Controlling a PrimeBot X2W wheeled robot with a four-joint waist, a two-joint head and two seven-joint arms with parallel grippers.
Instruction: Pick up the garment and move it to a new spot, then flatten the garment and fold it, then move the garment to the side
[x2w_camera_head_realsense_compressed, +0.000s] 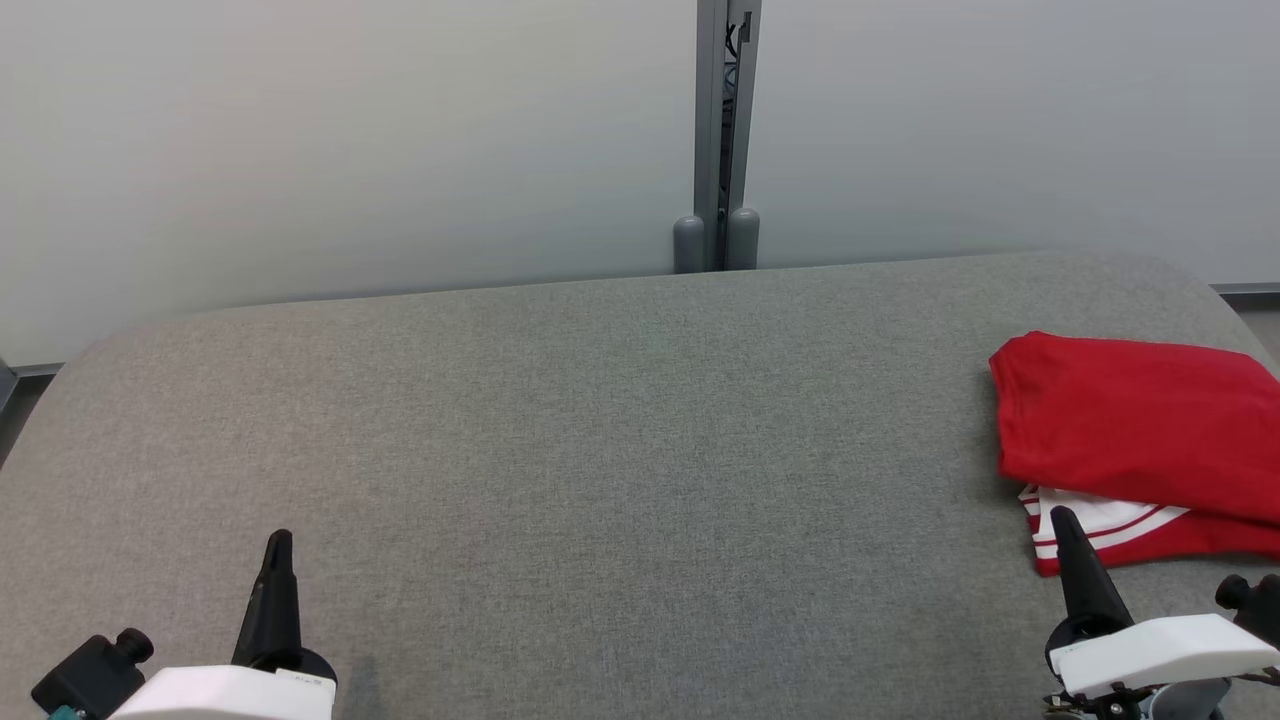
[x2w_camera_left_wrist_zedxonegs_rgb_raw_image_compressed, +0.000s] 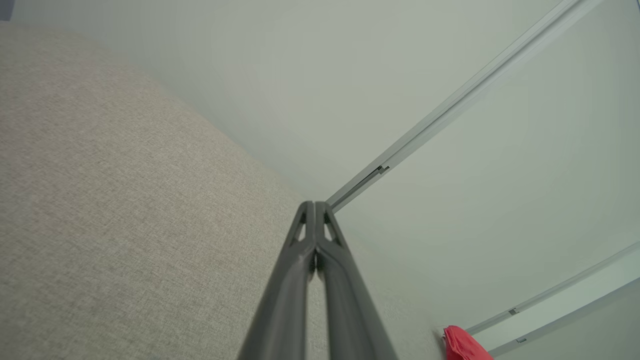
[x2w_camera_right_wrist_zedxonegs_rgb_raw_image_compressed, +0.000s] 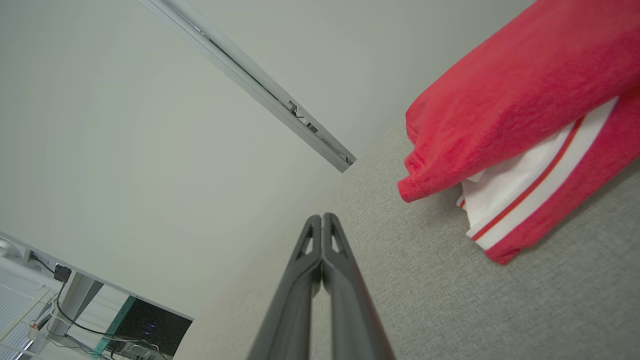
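**Head view.** A red garment (x2w_camera_head_realsense_compressed: 1130, 420), folded, with a white red-striped band (x2w_camera_head_realsense_compressed: 1100, 520) showing at its near edge, lies at the right end of the grey cloth-covered table (x2w_camera_head_realsense_compressed: 600, 450) and runs past the right edge of the picture. The left gripper (x2w_camera_head_realsense_compressed: 280, 542) stands at lower left over bare cloth, well apart from the garment. The right gripper (x2w_camera_head_realsense_compressed: 1062, 518) stands at lower right, its tip just before the striped band. Each claw has its fingers together and holds nothing.

**Left wrist view.** The left gripper (x2w_camera_left_wrist_zedxonegs_rgb_raw_image_compressed: 314, 205) has its two fingers pressed flat together. A corner of the garment (x2w_camera_left_wrist_zedxonegs_rgb_raw_image_compressed: 462, 345) shows far off at lower right.

**Right wrist view.** The right gripper (x2w_camera_right_wrist_zedxonegs_rgb_raw_image_compressed: 321, 217) is likewise drawn together and empty. It is near the garment (x2w_camera_right_wrist_zedxonegs_rgb_raw_image_compressed: 525, 100) but apart from it.

**Handling (judgement).** The garment appears to be a soft, light knit. It is limp rather than stiff and not fragile, and it probably drags a little on the table cloth. If lifted by a single layer it would probably sag and come unfolded. A pinch through all the layers at the near folded corner, or one at each end, seems the safer hold.
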